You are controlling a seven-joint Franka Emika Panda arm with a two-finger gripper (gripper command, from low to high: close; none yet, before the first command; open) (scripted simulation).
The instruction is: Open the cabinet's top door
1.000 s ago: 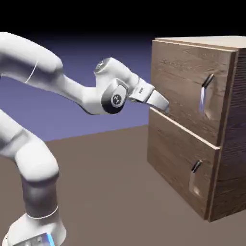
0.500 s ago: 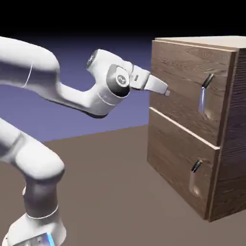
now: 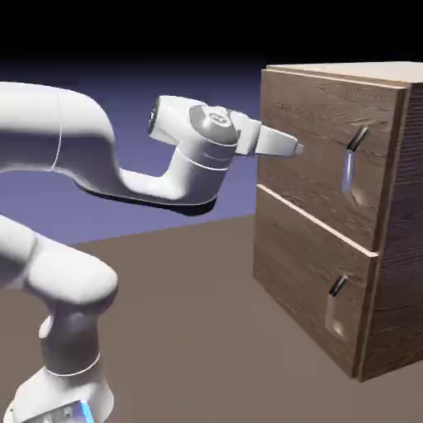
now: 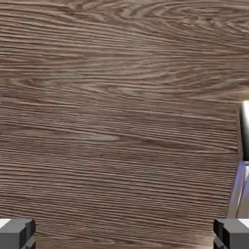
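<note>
The gripper (image 4: pixel 124 234) has its fingers wide apart, perhaps to go around the handle (image 3: pixel 350 161); this handle is ahead and to one side of the fingertips; the top door (image 3: pixel 318 140), before them, is closed.

The hand (image 3: pixel 299 149) points at the closed top door (image 3: pixel 326 149), left of its handle (image 3: pixel 351 161).

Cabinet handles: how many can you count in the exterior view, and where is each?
2: one on the upper door, one on the lower door; the cabinet's unseen sides might hide others.
</note>
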